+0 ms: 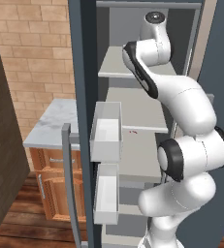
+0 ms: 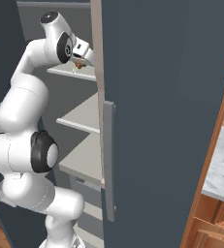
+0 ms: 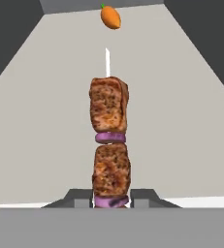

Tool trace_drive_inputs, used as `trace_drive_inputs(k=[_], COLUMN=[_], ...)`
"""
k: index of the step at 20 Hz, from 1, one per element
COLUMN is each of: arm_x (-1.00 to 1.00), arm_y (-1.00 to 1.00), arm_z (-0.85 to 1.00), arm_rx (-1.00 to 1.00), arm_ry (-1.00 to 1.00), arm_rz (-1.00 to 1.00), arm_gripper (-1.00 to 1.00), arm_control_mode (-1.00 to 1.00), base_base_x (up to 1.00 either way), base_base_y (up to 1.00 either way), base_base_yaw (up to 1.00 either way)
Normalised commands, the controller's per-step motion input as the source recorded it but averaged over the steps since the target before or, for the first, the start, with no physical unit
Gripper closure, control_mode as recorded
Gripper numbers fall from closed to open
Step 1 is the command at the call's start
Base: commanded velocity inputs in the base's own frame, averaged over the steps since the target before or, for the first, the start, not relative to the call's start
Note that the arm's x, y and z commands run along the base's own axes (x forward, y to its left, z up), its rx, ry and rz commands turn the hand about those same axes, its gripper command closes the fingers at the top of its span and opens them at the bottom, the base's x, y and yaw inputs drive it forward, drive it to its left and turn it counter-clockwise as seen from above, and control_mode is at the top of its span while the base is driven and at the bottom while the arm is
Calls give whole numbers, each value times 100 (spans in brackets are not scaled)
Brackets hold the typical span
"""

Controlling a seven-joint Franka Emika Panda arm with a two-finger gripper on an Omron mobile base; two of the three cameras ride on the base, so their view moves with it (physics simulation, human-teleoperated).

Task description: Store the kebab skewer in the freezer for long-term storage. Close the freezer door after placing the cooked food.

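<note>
Kebab skewer [image 3: 110, 145], a thin pale stick threaded with browned meat chunks and purple onion slices, sits clamped between your gripper's [image 3: 111, 199] two dark fingertips [image 3: 82, 198] in the hand view, pointing along a pale grey freezer shelf [image 3: 181, 135] toward the back edge. That view also gives you a small round orange food [image 3: 110, 16] at the shelf's far edge, which the base views hide. From the right base view you see the gripper [image 2: 80, 59] just above an upper shelf inside the slate-grey freezer [image 2: 79, 116], a reddish bit under it. From the left base view you get the open freezer door [image 1: 79, 121] with its white bins [image 1: 106, 131] and silver handle [image 1: 70, 184]. Your white arm [image 1: 181, 145] rises folded, elbow high, wrist reaching into the upper compartment.
</note>
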Motion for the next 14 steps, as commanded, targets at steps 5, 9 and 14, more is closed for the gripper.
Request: trace_drive_inputs(k=[5, 9, 14], arm_x=[3, 14, 23], arm_y=[0, -4, -20], arm_z=[-9, -13, -15], arm_rx=[0, -1, -1], arm_ry=[3, 2, 3], arm_rz=[0, 0, 0], arm_gripper=[100, 100, 100], arm_control_mode=[-100, -100, -100], base_base_x=[0, 0, 0], base_base_y=[0, 0, 0], base_base_yaw=[0, 0, 0])
